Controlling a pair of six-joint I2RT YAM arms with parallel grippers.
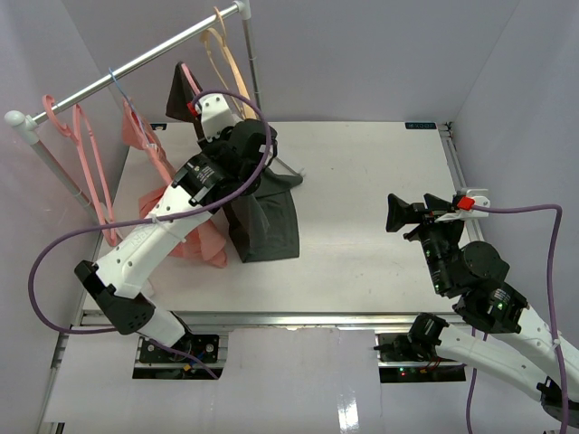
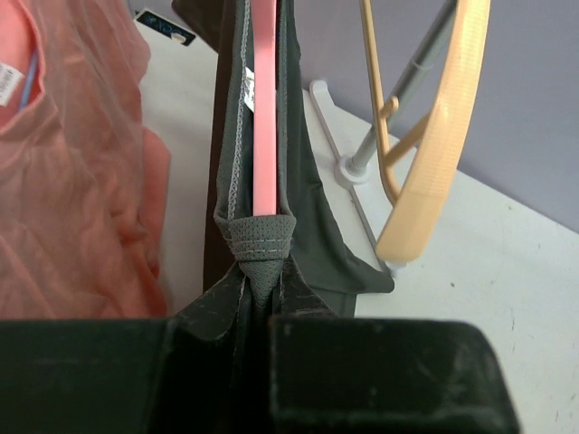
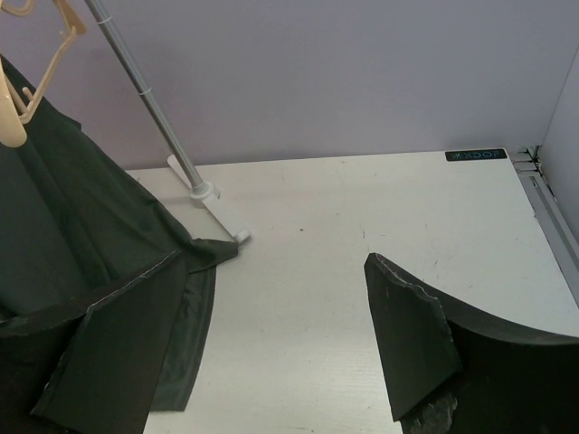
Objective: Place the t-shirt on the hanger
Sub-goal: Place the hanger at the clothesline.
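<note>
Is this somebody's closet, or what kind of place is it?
Likely a robot test booth, not a closet: plain purple walls box in a white table, a left arm and a right arm are bolted at its near edge, and a small clothes rail stands there.

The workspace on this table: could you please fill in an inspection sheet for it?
Surface: white table, no stains seen.
Job's things: t-shirt hangs with its lower end on the table; the hanger is inside it.
Clutter: salmon-pink garment and spare pink hangers on the rail; tan hanger beside the t-shirt.
Grippers: left gripper shut on t-shirt fabric; right gripper open, empty.
Cables: purple cable loops off the left arm, another off the right.
Surroundings: clothes rail, pale walls.
</note>
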